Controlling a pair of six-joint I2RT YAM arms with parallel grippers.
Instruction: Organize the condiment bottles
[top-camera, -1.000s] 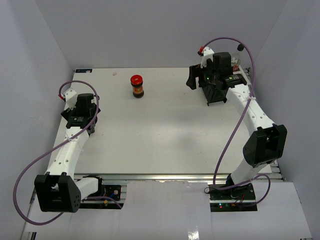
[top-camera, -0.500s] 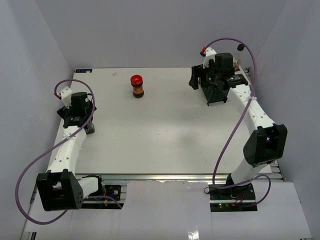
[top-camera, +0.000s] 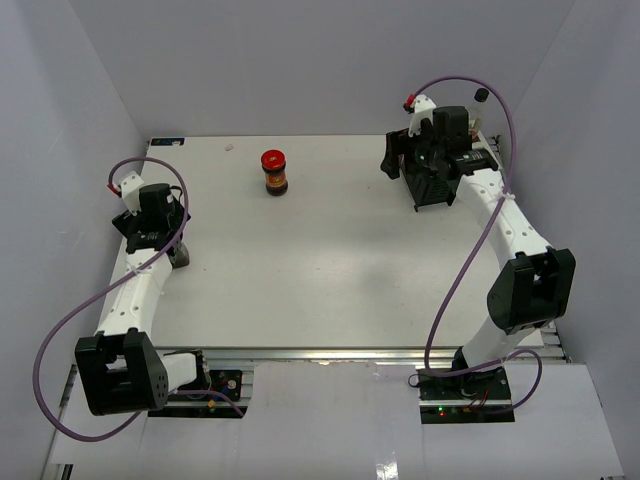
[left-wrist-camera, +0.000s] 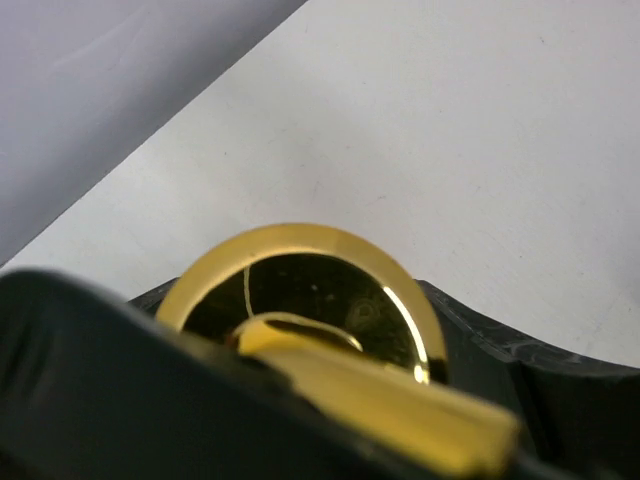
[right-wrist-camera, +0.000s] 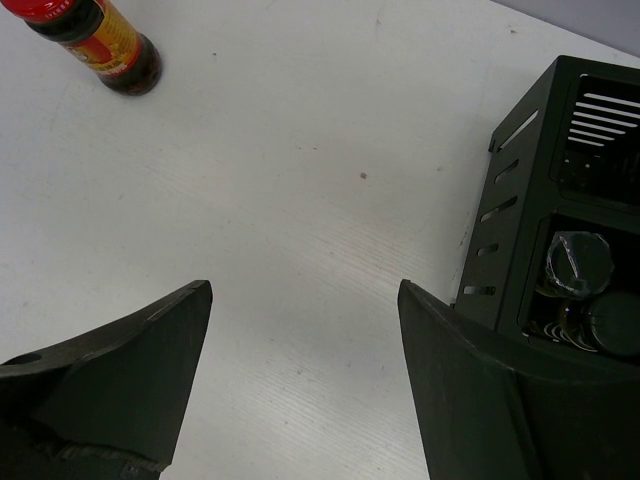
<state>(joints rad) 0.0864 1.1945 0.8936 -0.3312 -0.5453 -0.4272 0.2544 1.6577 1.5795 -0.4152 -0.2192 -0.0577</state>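
Left fingers (left-wrist-camera: 100, 380) sit raised at the left edge of the bench (top-camera: 330, 270), right around the gold-topped bottle (left-wrist-camera: 300, 300). The gold cap fills the left wrist view and sits tight against the black finger. Can't tell whether they have clamped it or are only close around it. Looks like the pick-up step for that bottle, coming in from the side with the fingers up by the slick cap. Right fingers (right-wrist-camera: 130, 360) are spread wide with nothing in them, hovering over bare bench just beside the rack (right-wrist-camera: 520, 200) at the far right. Likely parked there, free for the next bottle. Black-capped shakers (right-wrist-camera: 580, 265) are inside the rack's lower compartment, so that part looks done. Jar (top-camera: 274, 172) with the red lid stands upright alone at far centre, well apart from both arms and the rack, not yet sorted. The gold-topped bottle is far from the rack, so a handover or a long carry across is probably needed. Risk: the cap slipping if the hold is too high.
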